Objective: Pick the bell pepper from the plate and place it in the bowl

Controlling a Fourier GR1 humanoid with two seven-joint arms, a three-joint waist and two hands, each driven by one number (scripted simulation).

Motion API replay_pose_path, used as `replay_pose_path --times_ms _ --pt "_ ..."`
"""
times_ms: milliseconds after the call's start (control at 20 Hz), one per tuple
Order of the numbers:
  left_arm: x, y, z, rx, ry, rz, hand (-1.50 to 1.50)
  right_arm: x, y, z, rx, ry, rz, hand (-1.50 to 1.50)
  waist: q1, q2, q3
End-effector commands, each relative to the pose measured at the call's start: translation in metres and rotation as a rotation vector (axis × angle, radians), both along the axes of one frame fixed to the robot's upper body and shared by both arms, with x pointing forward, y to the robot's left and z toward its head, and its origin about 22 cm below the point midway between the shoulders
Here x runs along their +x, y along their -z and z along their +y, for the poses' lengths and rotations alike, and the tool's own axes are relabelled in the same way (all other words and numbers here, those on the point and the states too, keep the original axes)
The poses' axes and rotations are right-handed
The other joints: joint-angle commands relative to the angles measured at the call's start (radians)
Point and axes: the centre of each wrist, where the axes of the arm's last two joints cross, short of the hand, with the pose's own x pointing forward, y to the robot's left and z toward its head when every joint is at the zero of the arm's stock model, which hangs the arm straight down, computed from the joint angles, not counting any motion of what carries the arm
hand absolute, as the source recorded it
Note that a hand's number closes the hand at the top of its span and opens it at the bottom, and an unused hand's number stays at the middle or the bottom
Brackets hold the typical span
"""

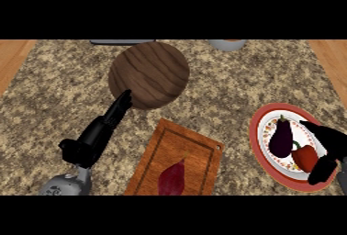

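Observation:
A red bell pepper [304, 157] lies on a red-rimmed white plate [258, 137] at the right edge, beside a dark purple eggplant [281, 137]. My right hand [331, 143] comes in from the right over the plate, open. Its fingers reach above the pepper and its thumb [322, 170] lies below it, bracketing the pepper without closing on it. The brown wooden bowl [150, 75] sits at the upper middle of the counter. My left hand [98, 136] rests open at the lower left, its straight fingers pointing up to the bowl's near rim.
A wooden cutting board [196, 147] with a reddish sweet potato [173, 178] lies between the hands. A grey object [122, 42] and a pale round vessel [227, 44] sit at the counter's far edge. Wood floor shows past both sides.

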Motion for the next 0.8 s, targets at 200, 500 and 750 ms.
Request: replay_pose_path --times_ms 200,500,750 --pt "0.001 0.013 -0.005 0.020 0.004 -0.008 0.00 0.022 0.023 -0.005 0.015 -0.087 -0.117 1.50 0.008 0.002 0.000" --pt "0.009 0.008 -0.011 -0.008 0.003 0.005 0.00 0.008 0.017 -0.005 0.011 -0.064 -0.175 1.50 -0.002 0.000 0.000" --pt "0.014 0.001 0.012 0.012 0.021 0.006 0.00 0.033 0.013 0.095 0.000 -0.157 -0.218 1.50 0.010 0.001 -0.002"
